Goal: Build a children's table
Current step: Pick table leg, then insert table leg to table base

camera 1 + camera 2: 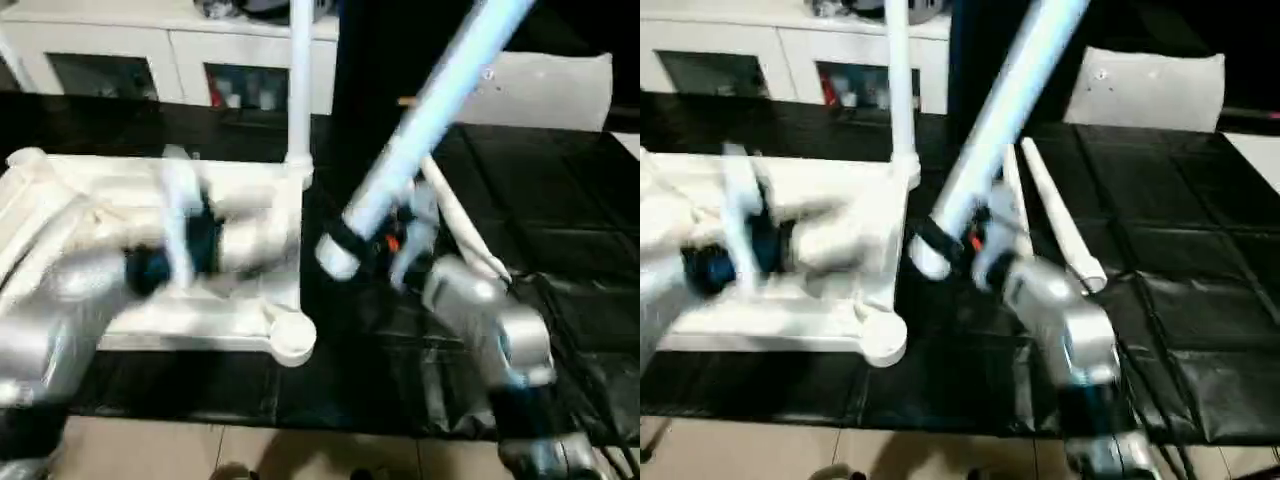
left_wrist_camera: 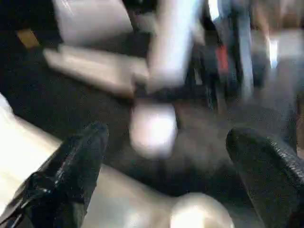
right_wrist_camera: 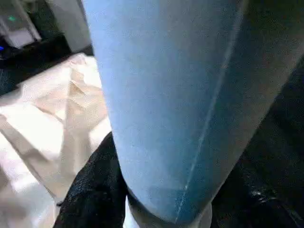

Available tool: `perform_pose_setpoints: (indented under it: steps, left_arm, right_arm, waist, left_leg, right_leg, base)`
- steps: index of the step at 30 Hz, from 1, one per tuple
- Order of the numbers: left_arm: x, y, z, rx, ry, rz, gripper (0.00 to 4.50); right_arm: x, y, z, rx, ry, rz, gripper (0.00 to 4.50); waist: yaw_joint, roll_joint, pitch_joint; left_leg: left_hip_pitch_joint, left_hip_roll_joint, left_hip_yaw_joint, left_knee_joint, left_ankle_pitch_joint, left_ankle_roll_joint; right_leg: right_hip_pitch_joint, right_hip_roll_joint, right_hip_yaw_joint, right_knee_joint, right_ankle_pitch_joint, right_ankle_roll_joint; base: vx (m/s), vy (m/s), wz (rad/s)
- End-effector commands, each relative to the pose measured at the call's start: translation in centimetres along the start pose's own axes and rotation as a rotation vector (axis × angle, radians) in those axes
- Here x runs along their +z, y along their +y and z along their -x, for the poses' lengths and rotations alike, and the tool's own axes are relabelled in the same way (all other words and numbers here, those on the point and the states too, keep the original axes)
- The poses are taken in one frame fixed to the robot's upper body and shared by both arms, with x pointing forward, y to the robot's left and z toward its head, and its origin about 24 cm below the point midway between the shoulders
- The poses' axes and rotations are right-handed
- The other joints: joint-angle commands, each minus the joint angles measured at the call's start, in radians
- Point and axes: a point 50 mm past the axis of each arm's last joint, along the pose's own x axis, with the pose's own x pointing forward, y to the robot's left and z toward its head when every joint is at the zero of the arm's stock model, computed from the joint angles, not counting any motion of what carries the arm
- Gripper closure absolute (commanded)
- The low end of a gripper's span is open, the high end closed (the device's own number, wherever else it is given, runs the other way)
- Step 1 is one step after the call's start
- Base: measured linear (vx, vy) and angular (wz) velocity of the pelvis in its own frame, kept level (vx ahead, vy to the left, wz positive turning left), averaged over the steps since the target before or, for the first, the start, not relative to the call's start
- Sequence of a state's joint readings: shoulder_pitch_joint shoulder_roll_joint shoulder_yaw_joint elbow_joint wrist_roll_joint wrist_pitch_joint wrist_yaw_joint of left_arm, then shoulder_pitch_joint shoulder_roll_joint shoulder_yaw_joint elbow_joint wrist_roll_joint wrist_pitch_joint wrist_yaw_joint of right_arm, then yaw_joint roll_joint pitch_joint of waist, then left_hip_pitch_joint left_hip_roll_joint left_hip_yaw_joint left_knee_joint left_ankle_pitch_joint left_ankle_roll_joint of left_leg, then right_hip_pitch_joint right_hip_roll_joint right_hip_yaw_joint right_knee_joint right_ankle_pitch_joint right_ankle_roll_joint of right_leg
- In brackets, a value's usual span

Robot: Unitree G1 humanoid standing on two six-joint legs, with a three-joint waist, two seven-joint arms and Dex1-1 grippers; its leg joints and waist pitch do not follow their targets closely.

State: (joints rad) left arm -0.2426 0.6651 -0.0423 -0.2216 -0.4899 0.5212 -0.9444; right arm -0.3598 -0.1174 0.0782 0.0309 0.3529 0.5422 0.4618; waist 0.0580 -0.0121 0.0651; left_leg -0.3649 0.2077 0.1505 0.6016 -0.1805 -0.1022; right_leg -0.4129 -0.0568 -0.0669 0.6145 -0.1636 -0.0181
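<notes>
Head stereo pair looking down over table top, wrist views close, sharing held leg

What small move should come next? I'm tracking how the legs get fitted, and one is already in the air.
Probably swing the held leg upright and bring its thick end over the near corner socket. The right claw grips that leg tilted, beside the upturned tabletop; one leg already stands in the far corner, and the near socket looks empty.
</notes>
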Motion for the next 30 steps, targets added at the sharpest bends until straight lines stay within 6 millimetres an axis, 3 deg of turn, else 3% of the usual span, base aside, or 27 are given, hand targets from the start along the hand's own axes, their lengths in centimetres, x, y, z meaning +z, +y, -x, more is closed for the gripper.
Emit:
perform_pose_setpoints:
  steps: [1,3,7,10,14,21,24,28,30]
  left_arm:
    - [-0.9,-0.1,0.2,-0.037,0.064,-0.073,0.19]
    - [-1.7,0.1,0.7,-0.044,0.107,-0.109,0.37]
    - [-3.4,0.1,1.4,-0.081,0.211,-0.172,0.68]
    - [-4.4,0.0,1.8,-0.117,0.258,-0.180,0.88]
    - [-5.6,0.4,2.3,-0.145,0.335,-0.206,1.21]
    - [-6.0,1.3,2.6,-0.153,0.374,-0.253,1.73]
    - [-6.1,1.4,2.4,-0.171,0.369,-0.239,1.97]
    - [-6.5,1.5,2.5,-0.178,0.377,-0.242,2.39]
    - [-6.7,1.5,2.4,-0.186,0.372,-0.241,2.46]
  right_arm:
    - [0.9,0.6,0.2,0.005,-0.043,0.042,2.61]
    - [0.6,0.8,0.2,0.002,-0.039,0.053,2.61]
    - [0.0,1.1,0.2,-0.007,-0.013,0.104,2.61]
    - [-0.3,1.3,0.3,-0.003,-0.016,0.109,2.61]
    - [-0.4,1.1,0.4,-0.002,-0.031,0.085,2.61]
    - [-0.5,1.5,0.4,0.036,-0.026,0.090,2.61]
    - [-0.5,1.6,0.3,0.055,-0.028,0.090,2.61]
    - [-0.6,1.8,0.3,0.065,-0.024,0.092,2.61]
    - [-0.7,1.8,0.3,0.071,-0.021,0.088,2.61]
  waist:
    - [-0.002,0.022,-0.067]
    - [-0.002,0.027,-0.066]
    - [-0.003,0.023,-0.062]
    - [-0.005,0.028,-0.058]
    - [-0.006,0.028,-0.059]
    - [-0.003,0.033,-0.061]
    - [-0.005,0.029,-0.063]
    - [-0.005,0.034,-0.063]
    - [-0.005,0.027,-0.062]
  left_leg:
    - [0.014,0.008,0.005,-0.081,-0.281,-0.037]
    - [0.017,0.009,0.004,-0.082,-0.298,-0.041]
    - [0.018,0.008,0.002,-0.085,-0.331,-0.043]
    - [0.023,0.008,-0.002,-0.088,-0.378,-0.047]
    - [0.025,0.008,-0.004,-0.089,-0.389,-0.045]
    - [0.025,0.010,-0.004,-0.089,-0.382,-0.048]
    - [0.024,0.010,-0.004,-0.089,-0.377,-0.049]
    - [0.026,0.011,-0.003,-0.089,-0.381,-0.050]
    - [0.027,0.011,-0.002,-0.089,-0.383,-0.049]
  right_leg:
    - [0.047,-0.055,0.045,-0.084,-0.373,-0.095]
    - [0.044,-0.057,0.045,-0.084,-0.389,-0.099]
    - [0.042,-0.059,0.046,-0.088,-0.438,-0.082]
    - [0.039,-0.061,0.045,-0.096,-0.494,-0.075]
    - [0.039,-0.062,0.047,-0.095,-0.481,-0.082]
    - [0.042,-0.064,0.048,-0.088,-0.428,-0.112]
    - [0.044,-0.064,0.049,-0.085,-0.418,-0.117]
    - [0.043,-0.064,0.050,-0.084,-0.398,-0.132]
    - [0.043,-0.063,0.050,-0.085,-0.402,-0.133]
  base:
    - [0.000,0.000,0.00]
    - [0.000,0.000,0.00]
    - [0.000,0.000,0.00]
    - [0.000,0.000,0.00]
    - [0.000,0.000,0.00]
    - [0.000,0.000,0.00]
    - [0.000,0.000,0.00]
    - [0.000,0.000,0.00]
    - [0.000,0.000,0.00]
